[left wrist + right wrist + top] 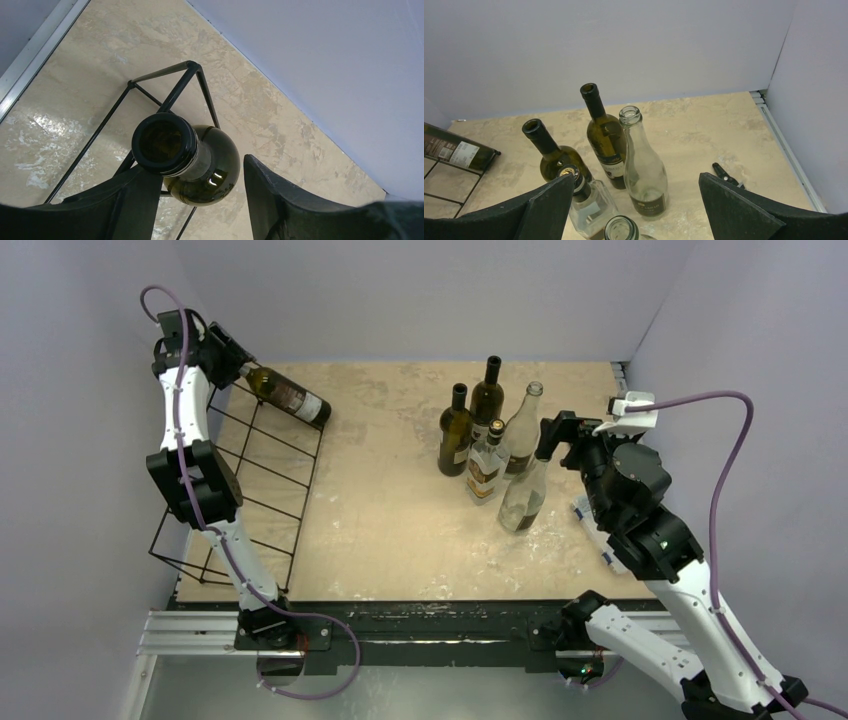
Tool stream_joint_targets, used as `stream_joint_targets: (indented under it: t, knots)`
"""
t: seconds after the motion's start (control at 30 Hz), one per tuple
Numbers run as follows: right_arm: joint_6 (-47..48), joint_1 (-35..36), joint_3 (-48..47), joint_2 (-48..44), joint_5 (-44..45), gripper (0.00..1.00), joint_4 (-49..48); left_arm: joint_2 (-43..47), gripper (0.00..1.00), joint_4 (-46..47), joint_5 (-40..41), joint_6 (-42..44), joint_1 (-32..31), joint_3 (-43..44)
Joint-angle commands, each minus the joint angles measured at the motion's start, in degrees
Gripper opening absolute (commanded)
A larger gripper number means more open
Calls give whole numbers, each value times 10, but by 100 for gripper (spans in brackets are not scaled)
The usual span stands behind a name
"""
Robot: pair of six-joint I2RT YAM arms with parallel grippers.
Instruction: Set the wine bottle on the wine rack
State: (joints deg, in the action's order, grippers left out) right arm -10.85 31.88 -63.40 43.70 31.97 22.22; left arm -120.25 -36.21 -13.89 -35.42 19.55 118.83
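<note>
A dark green wine bottle (290,397) with a pale label lies on its side across the far end of the black wire wine rack (260,480), neck toward the far left. My left gripper (238,365) is open around the neck. In the left wrist view the bottle's mouth and shoulder (200,170) sit by the left finger (125,200), the right finger (280,200) stands apart, and rack rods (170,97) run beneath. My right gripper (553,435) is open and empty above the standing bottles. The racked bottle (454,150) also shows at the left edge of the right wrist view.
Several bottles stand mid-table: two dark green ones (456,435) (487,395), a tall clear one (524,425), a square clear one (487,465) and a clear one (523,495) nearest my right gripper. A small black tool (725,176) lies by the right wall. Grey walls enclose the table.
</note>
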Motion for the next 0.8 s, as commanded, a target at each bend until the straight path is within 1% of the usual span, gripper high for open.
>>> stream_joint_targets:
  t: [0.0, 0.07, 0.1, 0.17, 0.2, 0.43, 0.53, 0.77]
  knots:
    - [-1, 2, -5, -7, -5, 99, -14, 14, 59, -7, 5, -12, 3, 32]
    - [-4, 2, -7, -9, -7, 99, -10, 17, 60, -21, 12, -17, 3, 37]
    - [-6, 2, -8, -11, -7, 99, -8, 17, 63, -31, 17, -21, 3, 42]
    - [-12, 2, -9, -14, -9, 99, -4, 18, 74, -53, 26, -28, 3, 54]
    - [-14, 3, -9, -15, -11, 99, -1, 18, 77, -63, 31, -30, 3, 60]
    - [-26, 2, -8, -36, -24, 99, 5, 30, 77, -114, 37, -31, 3, 79]
    - [-32, 2, -15, -37, -30, 99, 14, 48, 77, -122, 22, -35, 3, 74]
    - [-52, 2, -36, -50, -59, 99, 54, 141, 79, -120, -26, -42, -10, 32]
